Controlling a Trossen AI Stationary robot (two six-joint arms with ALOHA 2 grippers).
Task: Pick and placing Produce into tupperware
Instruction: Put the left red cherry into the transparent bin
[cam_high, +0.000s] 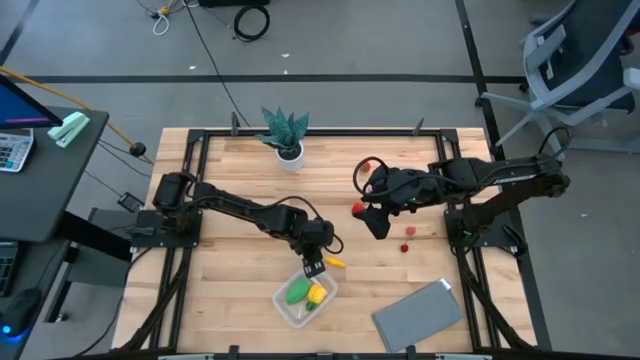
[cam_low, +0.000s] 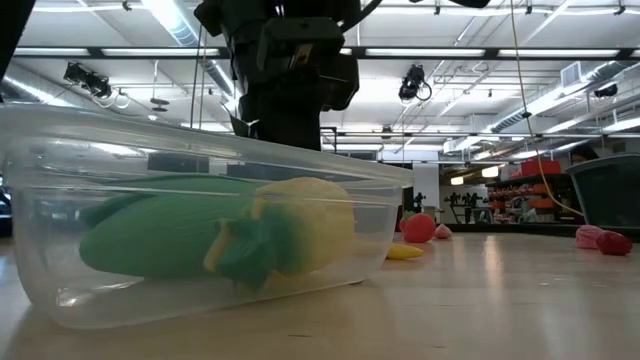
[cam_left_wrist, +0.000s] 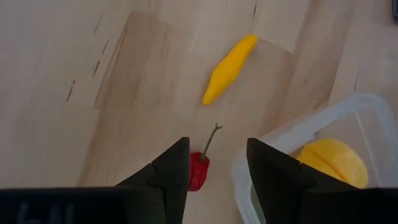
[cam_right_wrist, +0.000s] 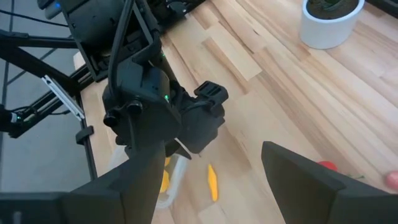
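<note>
The tupperware (cam_low: 60, 290) is seen close up on the wooden table (cam_low: 500, 310), with a green piece (cam_low: 150, 240) and a yellow piece (cam_low: 305, 225) inside. Small pink and red produce (cam_low: 418, 228) is scattered behind it.

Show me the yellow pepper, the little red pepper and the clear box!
yellow pepper (cam_left_wrist: 229, 68), left wrist view, middle of its body.
little red pepper (cam_left_wrist: 198, 172), left wrist view, its red body beside the dark finger.
clear box (cam_high: 284, 303), high view, its left rim.
</note>
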